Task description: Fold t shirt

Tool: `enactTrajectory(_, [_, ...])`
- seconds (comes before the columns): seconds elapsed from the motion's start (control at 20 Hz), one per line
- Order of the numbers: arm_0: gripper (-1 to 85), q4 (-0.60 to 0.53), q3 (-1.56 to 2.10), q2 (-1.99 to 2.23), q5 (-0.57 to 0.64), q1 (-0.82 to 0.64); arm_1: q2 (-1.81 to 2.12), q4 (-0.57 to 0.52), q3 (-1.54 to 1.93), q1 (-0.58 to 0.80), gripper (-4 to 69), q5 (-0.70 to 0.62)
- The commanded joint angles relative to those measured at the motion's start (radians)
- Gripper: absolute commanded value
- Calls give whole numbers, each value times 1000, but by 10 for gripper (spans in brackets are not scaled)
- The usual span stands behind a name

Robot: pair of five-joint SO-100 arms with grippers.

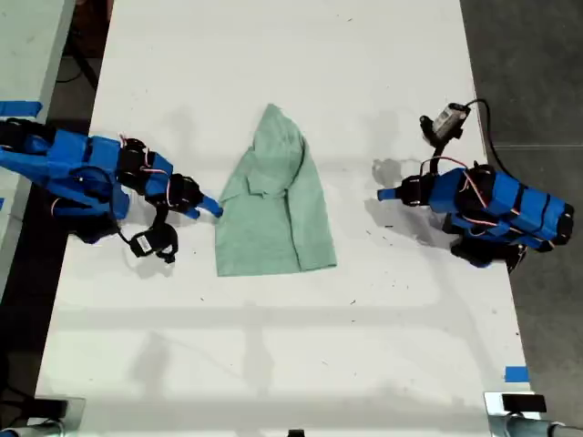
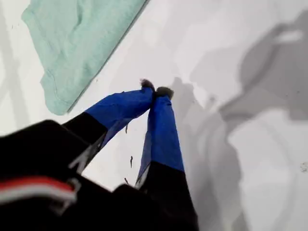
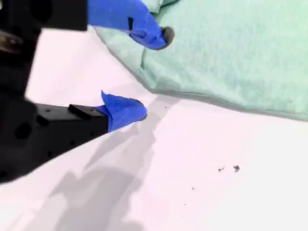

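The t shirt [image 1: 273, 205] lies on the white table [image 1: 273, 364], pale mint green, folded lengthwise, with its pointed end toward the far side. My second gripper [image 1: 211, 208] is open at the shirt's edge on the exterior view's left. In the second wrist view, one fingertip [image 3: 163, 36] hovers over the t shirt [image 3: 231, 53] and the other fingertip [image 3: 134, 110] is over bare table just outside the hem. My first gripper [image 1: 384, 194] is shut on nothing, off the shirt's side on the exterior view's right. Its closed tips [image 2: 155, 89] point at the table, with the t shirt [image 2: 77, 38] a short way beyond.
A small black camera on a cable [image 1: 446, 120] stands beside the first arm. Blue tape marks [image 1: 516, 373] sit near the table's edge on the exterior view's right. Dark floor lies past both long edges of the table.
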Motion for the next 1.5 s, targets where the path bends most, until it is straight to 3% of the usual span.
enactTrajectory(0.0, [210,-52,-150,-202,-28,60,17,-2,63,2,20,6])
enactTrajectory(0.25, [163,-192,-166,-360,-72,55,17,-2,63,0,20,3])
enactTrajectory(0.5, [-3,-225,-264,-540,-67,55,17,-3,63,0,20,2])
enactTrajectory(0.6, [-3,-110,-337,-601,-97,55,17,-3,63,0,20,2])
enactTrajectory(0.75, [-3,222,-495,-581,-175,54,17,-3,63,0,20,2])
enactTrajectory(0.9, [-3,439,-779,-580,-140,69,17,-5,63,0,20,0])
enactTrajectory(1.05, [-3,465,-1086,-733,23,55,17,-5,63,0,20,0])
enactTrajectory(1.25, [-3,502,-1554,-1078,150,60,17,-5,63,0,20,-3])
enactTrajectory(1.35, [36,472,-1671,-1184,189,66,17,-5,63,0,20,-5])
enactTrajectory(1.45, [145,440,-1669,-1198,192,74,17,-6,63,0,20,-8])
